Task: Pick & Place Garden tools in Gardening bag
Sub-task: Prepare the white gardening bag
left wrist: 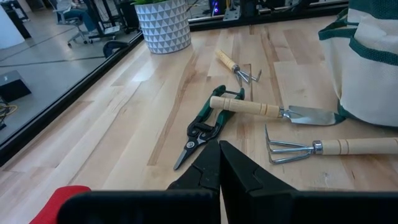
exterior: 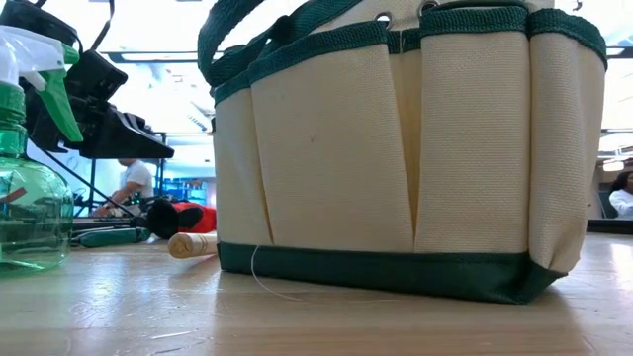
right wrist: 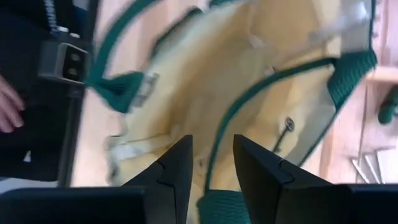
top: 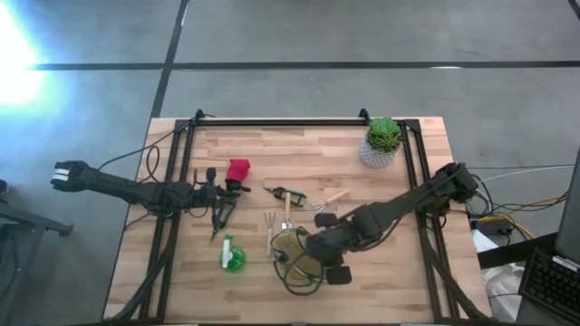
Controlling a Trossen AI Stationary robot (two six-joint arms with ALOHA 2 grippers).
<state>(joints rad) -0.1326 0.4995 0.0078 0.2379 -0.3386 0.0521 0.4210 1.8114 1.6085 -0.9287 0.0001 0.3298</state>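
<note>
Above the gardening bag (right wrist: 186, 81), right gripper (right wrist: 211, 168), fingers apart, faces its mouth; contents indistinct. Left gripper (left wrist: 219, 168) shut beside pruners (left wrist: 208, 124).

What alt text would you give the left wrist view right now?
Shut left gripper hovers low over the wooden table; ahead lie green-handled pruners, a trowel, a hand rake and a small fork, beside the gardening bag and potted plant.

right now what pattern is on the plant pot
White with a grey triangle pattern on the plant pot, clearest in the left wrist view.
</note>
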